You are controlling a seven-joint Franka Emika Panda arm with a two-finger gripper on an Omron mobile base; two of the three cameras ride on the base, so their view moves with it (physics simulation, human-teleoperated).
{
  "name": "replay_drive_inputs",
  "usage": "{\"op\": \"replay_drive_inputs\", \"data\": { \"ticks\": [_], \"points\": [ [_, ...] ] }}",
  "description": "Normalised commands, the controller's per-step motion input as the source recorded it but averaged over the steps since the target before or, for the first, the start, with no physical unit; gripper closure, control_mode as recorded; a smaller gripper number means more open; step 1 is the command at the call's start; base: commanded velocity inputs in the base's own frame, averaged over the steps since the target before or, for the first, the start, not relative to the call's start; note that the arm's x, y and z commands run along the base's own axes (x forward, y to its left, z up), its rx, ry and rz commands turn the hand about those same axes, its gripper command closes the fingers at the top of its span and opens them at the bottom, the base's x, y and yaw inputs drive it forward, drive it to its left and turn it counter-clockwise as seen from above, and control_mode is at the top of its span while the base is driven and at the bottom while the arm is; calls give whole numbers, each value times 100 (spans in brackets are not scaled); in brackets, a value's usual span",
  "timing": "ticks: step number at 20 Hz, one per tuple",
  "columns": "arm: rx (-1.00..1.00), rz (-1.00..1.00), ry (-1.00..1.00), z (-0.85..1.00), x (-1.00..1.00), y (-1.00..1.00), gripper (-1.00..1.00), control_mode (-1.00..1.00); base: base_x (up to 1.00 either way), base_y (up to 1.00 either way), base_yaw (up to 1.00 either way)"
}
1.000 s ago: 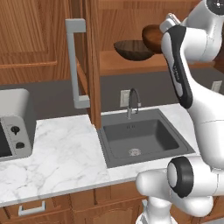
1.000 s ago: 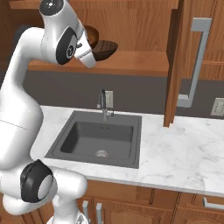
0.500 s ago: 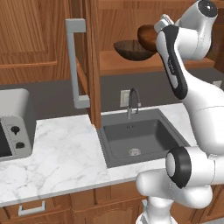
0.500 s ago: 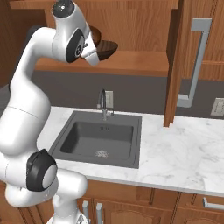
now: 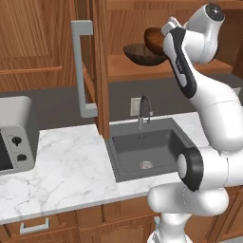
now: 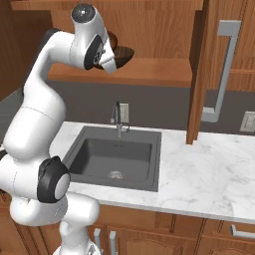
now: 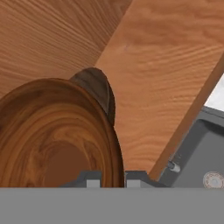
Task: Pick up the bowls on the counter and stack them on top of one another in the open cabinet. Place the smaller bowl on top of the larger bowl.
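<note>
Near: marble counter [image 5: 66, 166] with the sink [image 5: 147, 152] and faucet [image 6: 117, 119]. No bowls on the counter that I can see. Toaster [image 5: 14, 135] at far left.

Mid: open cabinet door [image 5: 97, 66] swung out, grey bar handle [image 5: 80, 71] facing us. Arm reaches up past it to shelf height.

Far, on the shelf [image 5: 156, 66]: larger bowl [image 5: 142, 53] sits on the shelf board, dark and wide. Smaller bowl [image 7: 52, 135] is in the gripper [image 7: 109, 177], jaws pinched tight on its rim, one finger inside and one outside by the look of the hand view. Bowl hangs tilted, above and just beside the big one's near edge [image 5: 153, 38]; the dark rim of the larger bowl [image 7: 96, 89] pokes out behind it. Can't tell if they touch yet.

Handling, my read: both are rigid wood, light, won't shatter. Glossy finish, so a rim pinch can slip or let the bowl pivot. Rim is the only sensible hold on it. It should be levelled and centred over the big bowl before release; dropped off-centre it'll likely slide down the curved inside and rock, or nudge the lower bowl along the shelf.
</note>
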Motion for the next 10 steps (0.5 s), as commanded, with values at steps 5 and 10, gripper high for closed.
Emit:
{"op": "replay_drive_inputs", "data": {
  "ticks": [5, 10],
  "points": [
    [2, 2, 2, -9, 43, 2, 100, -100, 0, 0, 0],
    [2, 2, 1, -8, 43, 3, 100, -100, 0, 0, 0]
  ]
}}
